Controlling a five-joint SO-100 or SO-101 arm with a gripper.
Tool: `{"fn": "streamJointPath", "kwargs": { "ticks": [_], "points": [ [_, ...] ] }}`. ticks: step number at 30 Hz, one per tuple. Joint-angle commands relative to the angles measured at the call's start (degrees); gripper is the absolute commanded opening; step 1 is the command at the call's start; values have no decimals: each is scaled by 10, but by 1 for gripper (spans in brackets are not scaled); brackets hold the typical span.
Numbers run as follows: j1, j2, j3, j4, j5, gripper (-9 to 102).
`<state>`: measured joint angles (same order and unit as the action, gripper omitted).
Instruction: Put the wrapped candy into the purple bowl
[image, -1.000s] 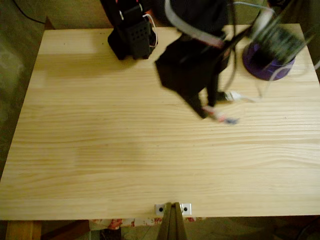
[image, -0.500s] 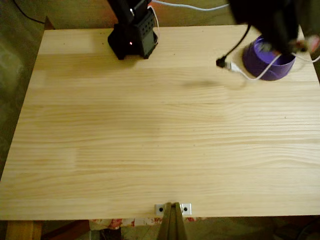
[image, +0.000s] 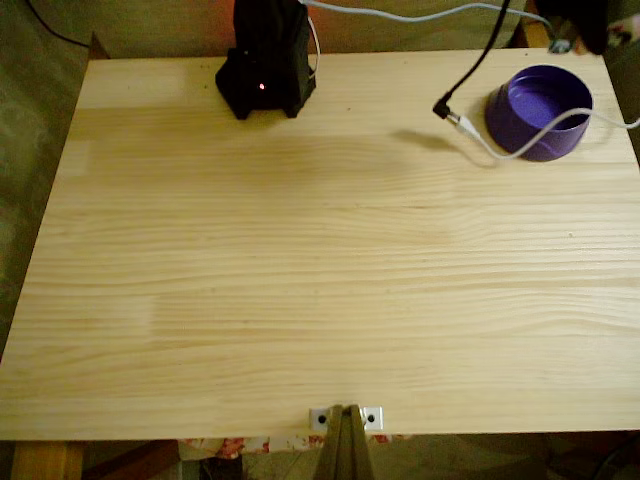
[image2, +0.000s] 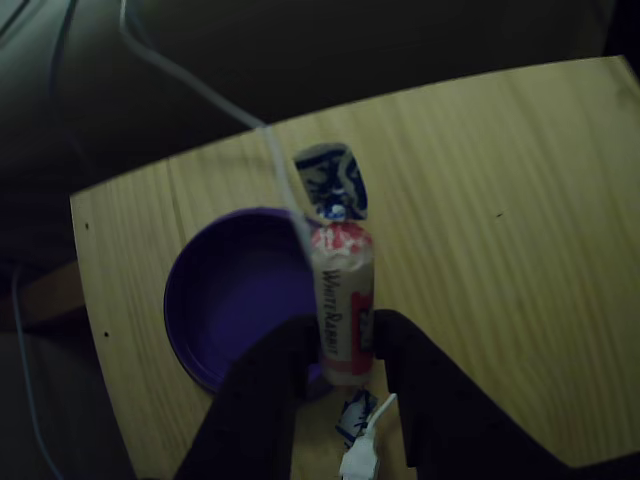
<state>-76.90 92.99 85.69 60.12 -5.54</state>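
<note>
The black two-finger tool (image2: 345, 345) is pinching the white-wrapped elongated candy (image2: 342, 300) lengthwise up the frame, hovering just right of the round deep-purple plastic bowl (image2: 200, 300); the bowl's hollow lies leftward.

Purple bowl (image: 538, 110): on the counter (image: 300, 280), far right corner in the fixed view.
Cable plug (image: 455, 118): just left of the bowl.
Arm base (image: 265, 65): far edge, left of centre.
Wrapped candy (image2: 343, 300): between the pincer (image2: 338, 345) fingers, above the bowl's rim in the other view.
</note>
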Motion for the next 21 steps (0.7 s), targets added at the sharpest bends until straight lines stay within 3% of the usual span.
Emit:
{"fn": "streamJointPath", "kwargs": {
  "ticks": [1, 21],
  "points": [
    [-6, -29, -62, -20, -2, 0],
    [-58, -134, 21, -65, -12, 1]
  ]
}}
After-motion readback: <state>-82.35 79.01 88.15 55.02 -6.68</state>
